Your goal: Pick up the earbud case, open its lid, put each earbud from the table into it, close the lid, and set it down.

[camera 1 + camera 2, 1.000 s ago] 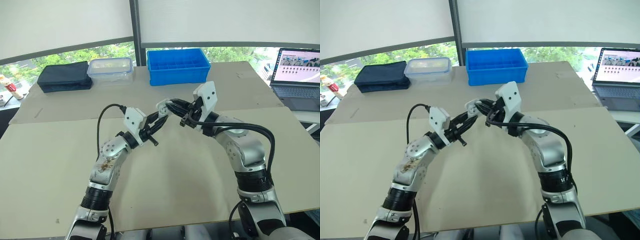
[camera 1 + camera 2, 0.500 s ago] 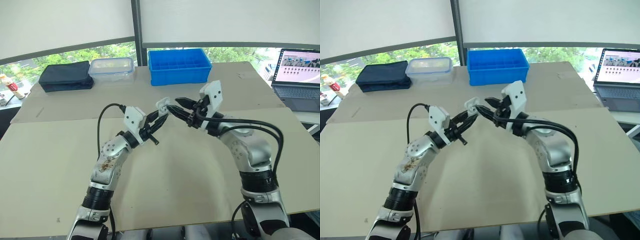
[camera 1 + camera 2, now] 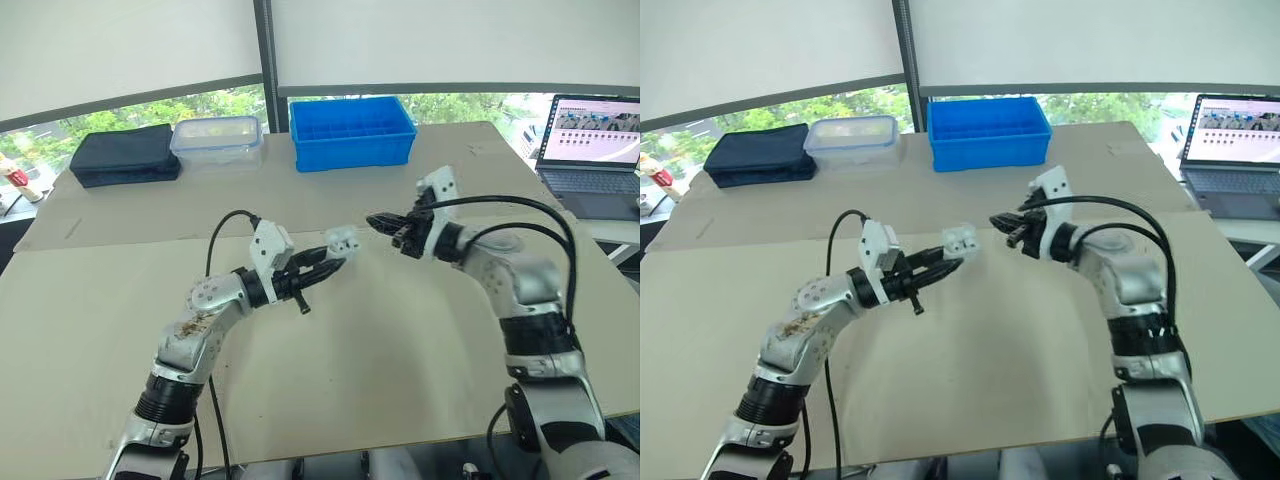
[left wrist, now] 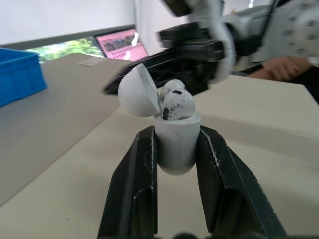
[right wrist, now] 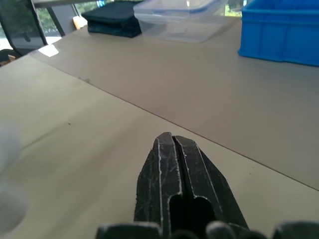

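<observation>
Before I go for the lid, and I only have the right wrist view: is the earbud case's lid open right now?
Observer: Yes. The left gripper is shut on the earbud case, above the table, lid swung open.
Operator: Are earbuds inside?
Observer: Two earbuds sit in it.
Operator: Is my right gripper touching it?
Observer: No, the right gripper hangs apart from the case.
</observation>
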